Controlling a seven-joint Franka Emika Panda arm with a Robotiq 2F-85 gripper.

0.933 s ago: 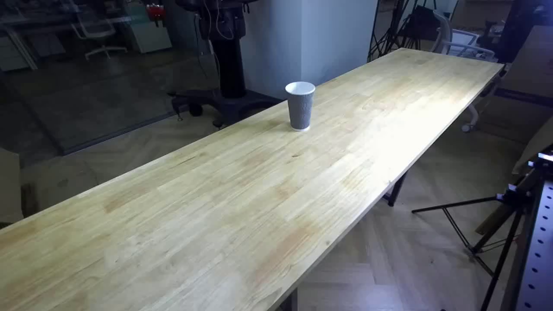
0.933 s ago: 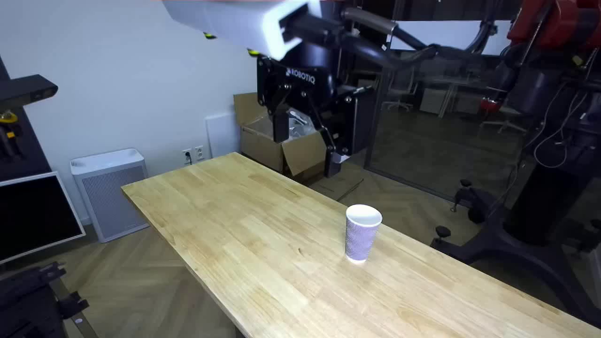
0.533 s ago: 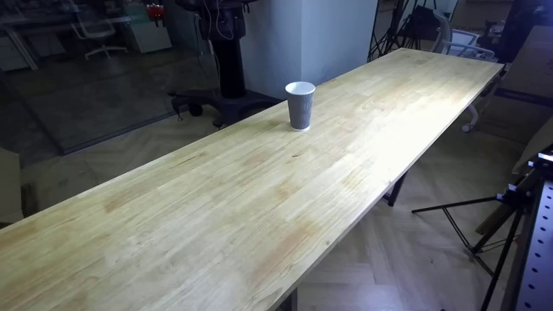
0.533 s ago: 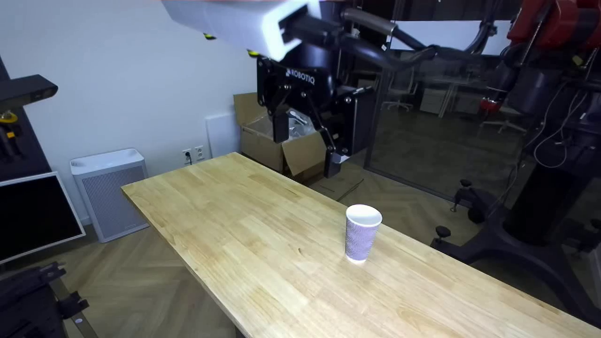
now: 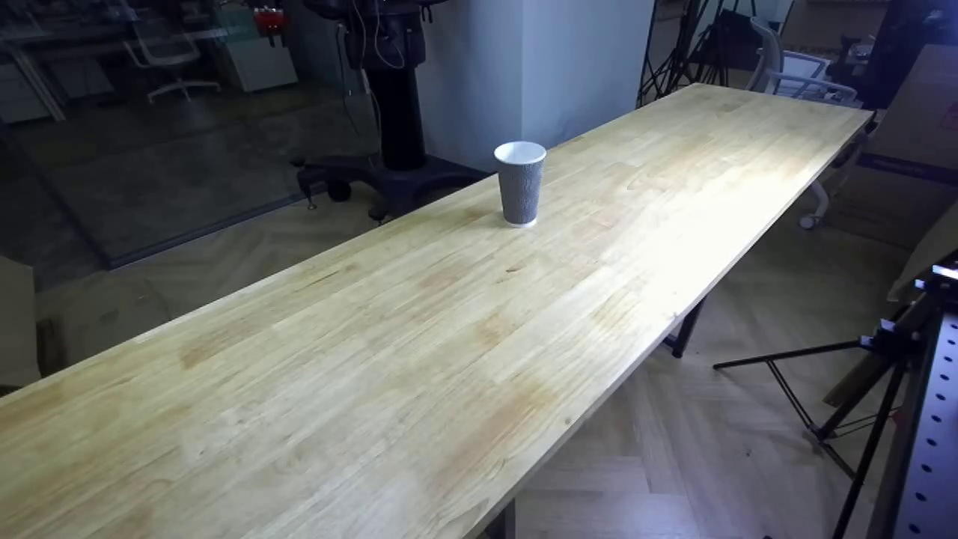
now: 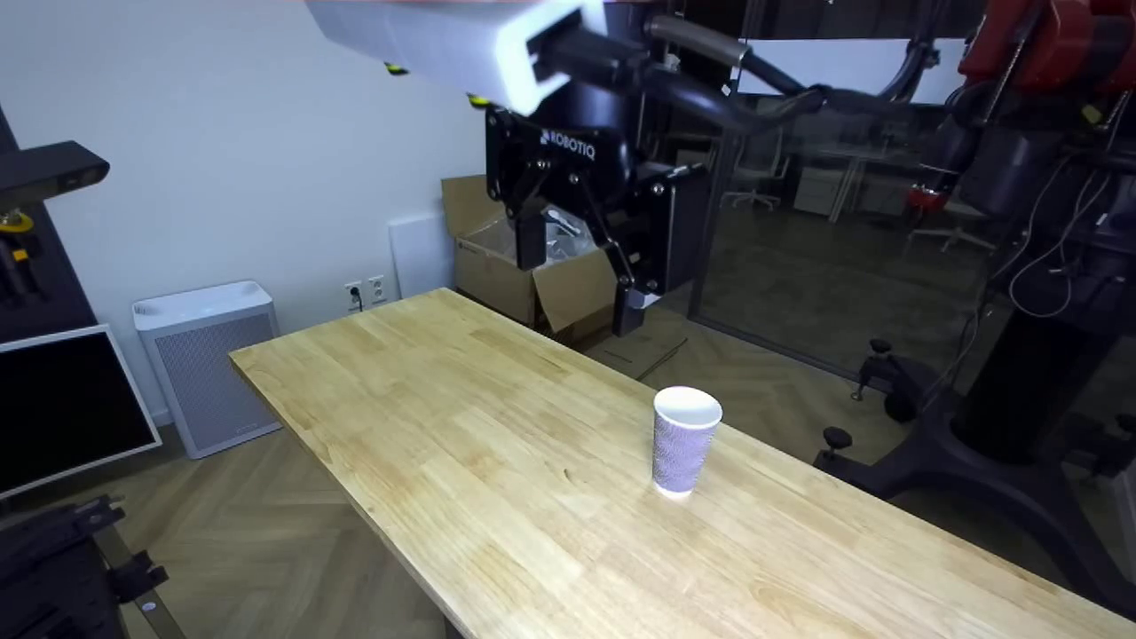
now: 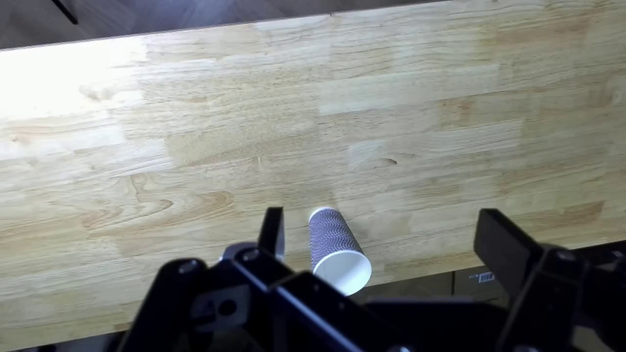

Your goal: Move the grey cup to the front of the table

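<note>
Though below claw (image 6: 580, 297), cup (image 6: 682, 453) apart

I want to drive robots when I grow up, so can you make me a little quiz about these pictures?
1. Fill the gap: the inside of the grey cup is ____.
2. Pick one: in the wrist view, the pincer is (A) shut around the grey cup, (B) open, (C) outside the picture.
3. True or false: the grey cup is lying on its side.

Key: 1. white; 2. B; 3. false, it stands upright on the table.
</note>
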